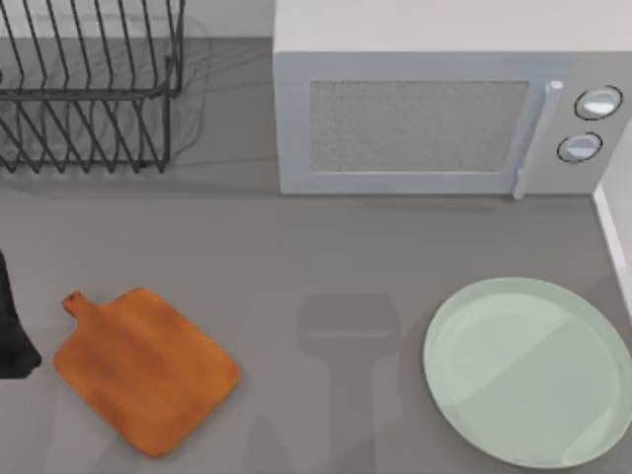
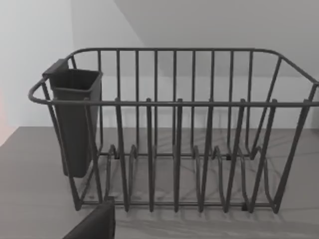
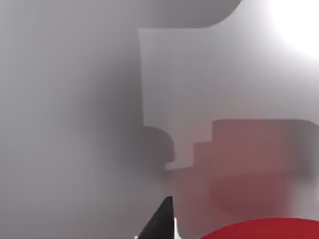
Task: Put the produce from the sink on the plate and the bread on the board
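Note:
The produce [image 3: 259, 230] is a glossy red curve low in the right wrist view, lying inside the grey sink [image 3: 75, 124], whose wall carries its red reflection. A dark tip of my right gripper [image 3: 162, 223] juts in just beside the produce. The pale mint-green plate [image 1: 528, 370] lies at the table's front right. Over at the front left lies the orange-brown board [image 1: 143, 370], bare. My left gripper [image 1: 12, 331] is parked at the left edge, next to the board. The bread is out of view.
A dark wire dish rack [image 1: 89, 89] with a utensil cup [image 2: 75, 119] stands at the back left. A white microwave [image 1: 444, 109] takes up the back centre and right. The sink's white rim [image 1: 617, 227] runs along the right edge.

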Tool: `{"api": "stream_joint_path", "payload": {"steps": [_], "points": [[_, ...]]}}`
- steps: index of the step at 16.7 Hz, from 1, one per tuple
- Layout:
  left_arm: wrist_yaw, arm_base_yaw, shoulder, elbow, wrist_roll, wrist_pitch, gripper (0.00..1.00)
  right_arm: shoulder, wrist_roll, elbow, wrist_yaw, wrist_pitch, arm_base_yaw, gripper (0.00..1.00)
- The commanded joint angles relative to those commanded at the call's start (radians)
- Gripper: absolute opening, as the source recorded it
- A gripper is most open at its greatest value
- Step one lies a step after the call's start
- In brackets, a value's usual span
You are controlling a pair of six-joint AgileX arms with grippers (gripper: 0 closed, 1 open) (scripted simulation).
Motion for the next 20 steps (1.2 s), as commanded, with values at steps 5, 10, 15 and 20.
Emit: {"api": "stream_joint_path", "payload": {"steps": [5, 10, 15, 20], "points": [[0.000, 0.000, 0.000, 0.000, 0.000, 0.000, 1.00, -0.121, -0.002, 0.072, -0.001, -0.212, -0.001, 0.00], [0.000, 0.000, 0.000, 0.000, 0.000, 0.000, 1.00, -0.184, -0.003, 0.106, -0.002, -0.296, -0.001, 0.00], [0.000, 0.000, 0.000, 0.000, 0.000, 0.000, 1.00, -0.207, 0.019, 0.119, 0.000, -0.302, 0.019, 0.00], [0.000, 0.000, 0.000, 0.000, 0.000, 0.000, 1.00, -0.314, 0.160, 0.112, 0.007, -0.365, 0.152, 0.00]]}}
